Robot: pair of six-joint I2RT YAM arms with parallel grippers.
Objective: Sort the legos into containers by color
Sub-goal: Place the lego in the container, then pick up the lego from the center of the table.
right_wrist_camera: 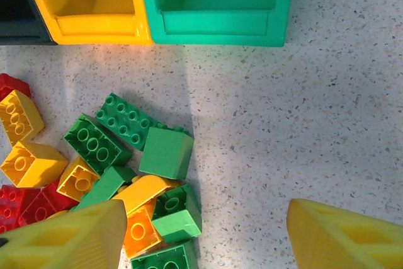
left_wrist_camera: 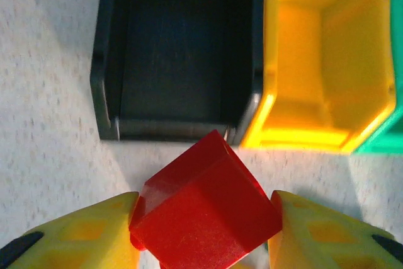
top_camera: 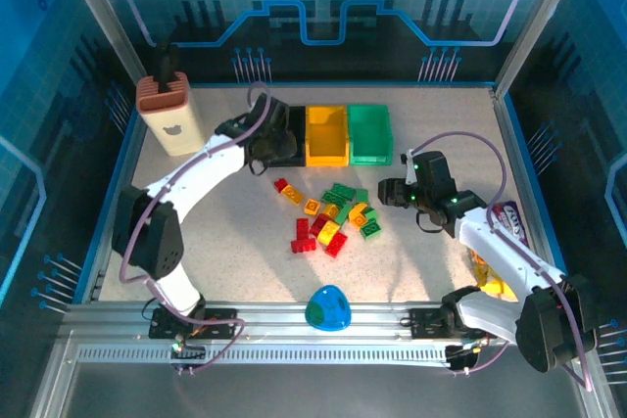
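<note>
My left gripper (left_wrist_camera: pixel 204 234) is shut on a red lego (left_wrist_camera: pixel 204 212), held tilted just in front of the black container (left_wrist_camera: pixel 104 86). Beside that stand the yellow container (left_wrist_camera: pixel 271 111) and the green container (left_wrist_camera: pixel 387 140); the black and yellow ones look empty. From above, the left gripper (top_camera: pixel 260 139) covers part of the black container (top_camera: pixel 294 134). Red, yellow and green legos (top_camera: pixel 333 217) lie piled mid-table. My right gripper (top_camera: pixel 392 193) hangs open at the pile's right edge, with green legos (right_wrist_camera: pixel 167 152) and yellow legos (right_wrist_camera: pixel 25 162) by its left finger (right_wrist_camera: pixel 69 237).
A beige block with a brown top (top_camera: pixel 167 110) stands at the back left. A blue-green egg shape (top_camera: pixel 328 308) lies near the front edge. Shiny snack bags (top_camera: pixel 509 222) sit at the right, under the right arm. Bare table (right_wrist_camera: pixel 302 124) spreads right of the pile.
</note>
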